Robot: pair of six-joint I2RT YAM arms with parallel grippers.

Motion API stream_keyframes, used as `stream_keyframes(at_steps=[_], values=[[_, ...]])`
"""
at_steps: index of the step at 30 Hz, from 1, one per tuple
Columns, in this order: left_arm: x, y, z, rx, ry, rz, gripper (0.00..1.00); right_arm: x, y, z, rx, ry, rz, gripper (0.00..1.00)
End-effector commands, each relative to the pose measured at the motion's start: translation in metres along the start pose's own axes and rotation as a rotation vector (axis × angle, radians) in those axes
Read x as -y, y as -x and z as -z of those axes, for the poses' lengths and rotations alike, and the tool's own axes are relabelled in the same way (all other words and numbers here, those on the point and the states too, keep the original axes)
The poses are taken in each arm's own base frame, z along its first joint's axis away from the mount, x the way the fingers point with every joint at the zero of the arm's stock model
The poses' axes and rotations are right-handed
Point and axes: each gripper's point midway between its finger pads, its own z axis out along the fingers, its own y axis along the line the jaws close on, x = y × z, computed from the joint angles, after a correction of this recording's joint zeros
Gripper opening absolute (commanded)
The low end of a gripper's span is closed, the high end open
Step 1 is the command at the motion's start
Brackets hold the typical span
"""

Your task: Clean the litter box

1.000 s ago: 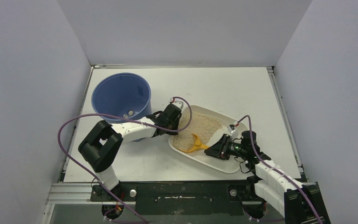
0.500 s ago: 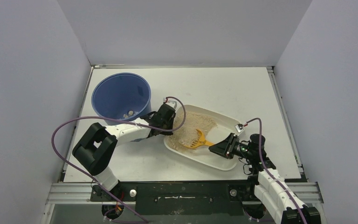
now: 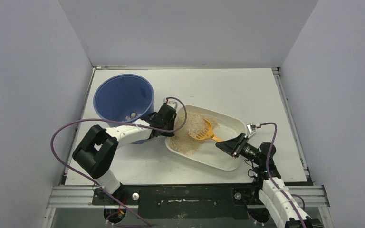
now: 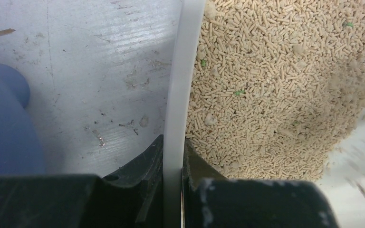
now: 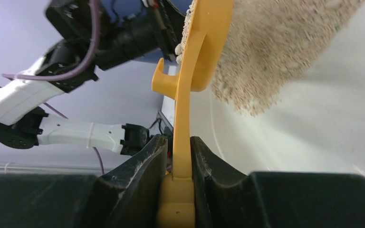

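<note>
Right gripper [image 3: 224, 143], clamped on the handle of the orange scoop [image 3: 200, 133], holds it over the litter box [image 3: 228, 164], steadied at its rim by the pinching left gripper [image 3: 167, 126] beside the blue bucket [image 3: 123, 95]; sifting appears underway, with a level carry to the bucket likely next.

Table [image 3: 247, 90] w/ litter box [image 3: 206, 162], bucket [image 3: 119, 92]

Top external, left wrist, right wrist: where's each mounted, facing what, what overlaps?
Top external: above and behind the bases, looking down; left arm, right arm, litter box, bucket.
Left wrist: looks along left gripper, shut on the litter box rim; litter beyond.
Right wrist: looks along right gripper, shut on the scoop; left arm beyond.
Shared: litter box in all.
</note>
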Motion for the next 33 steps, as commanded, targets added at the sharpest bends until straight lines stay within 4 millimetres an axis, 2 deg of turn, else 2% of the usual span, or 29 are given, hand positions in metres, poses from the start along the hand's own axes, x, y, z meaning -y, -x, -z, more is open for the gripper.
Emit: stream_keyframes(at_steps=[1,4,6,7,9,10,12,14,15,17,18,20,21,23,26,29,31,32,33], values=[[0.007,0.035,0.015,0.091,-0.024,0.033,0.0,-0.011,0.011,0.002,0.092,0.086,0.11,0.0],[0.009,0.035,0.016,0.083,-0.032,0.033,0.0,-0.028,0.01,0.006,0.108,0.172,0.109,0.0],[0.009,0.036,0.018,0.085,-0.035,0.034,0.0,-0.01,0.012,0.002,0.097,0.088,0.094,0.0],[0.009,0.036,0.019,0.086,-0.037,0.036,0.0,-0.008,0.012,0.002,0.11,0.086,0.071,0.0],[0.009,0.037,0.019,0.087,-0.042,0.044,0.0,-0.022,0.009,0.006,0.116,0.159,0.072,0.0],[0.01,0.038,0.02,0.087,-0.046,0.049,0.0,-0.023,0.009,0.006,0.102,0.154,0.091,0.0],[0.01,0.039,0.02,0.086,-0.05,0.054,0.0,-0.01,0.015,0.002,0.118,0.08,0.065,0.0],[0.011,0.039,0.02,0.084,-0.053,0.058,0.0,-0.026,0.018,0.006,0.165,0.157,0.071,0.0],[0.011,0.039,0.02,0.083,-0.055,0.06,0.0,-0.023,0.016,0.005,0.149,0.141,0.068,0.0],[0.011,0.04,0.02,0.083,-0.059,0.071,0.0,-0.004,0.022,0.001,0.142,0.018,0.082,0.0],[0.011,0.04,0.02,0.082,-0.061,0.08,0.0,-0.005,0.022,0.001,0.155,0.033,0.079,0.0],[0.012,0.04,0.02,0.078,-0.07,0.087,0.03,-0.028,0.019,0.006,0.166,0.153,0.075,0.0],[0.012,0.04,0.019,0.077,-0.073,0.091,0.05,-0.028,0.018,0.005,0.142,0.138,0.079,0.0],[0.013,0.04,0.019,0.076,-0.079,0.098,0.08,-0.007,0.022,0.002,0.135,0.02,0.089,0.0],[0.014,0.04,0.017,0.068,-0.09,0.106,0.12,-0.035,0.019,0.007,0.147,0.163,0.086,0.0],[0.016,0.043,0.018,0.074,-0.101,0.112,0.18,-0.018,0.023,0.002,0.125,0.053,0.078,0.0],[0.018,0.045,0.02,0.08,-0.11,0.114,0.25,-0.037,0.019,0.007,0.136,0.165,0.072,0.0],[0.019,0.047,0.021,0.083,-0.116,0.114,0.28,-0.041,0.017,0.007,0.116,0.179,0.096,0.0],[0.02,0.048,0.021,0.083,-0.119,0.114,0.3,-0.034,0.017,0.004,0.091,0.136,0.117,0.0]])
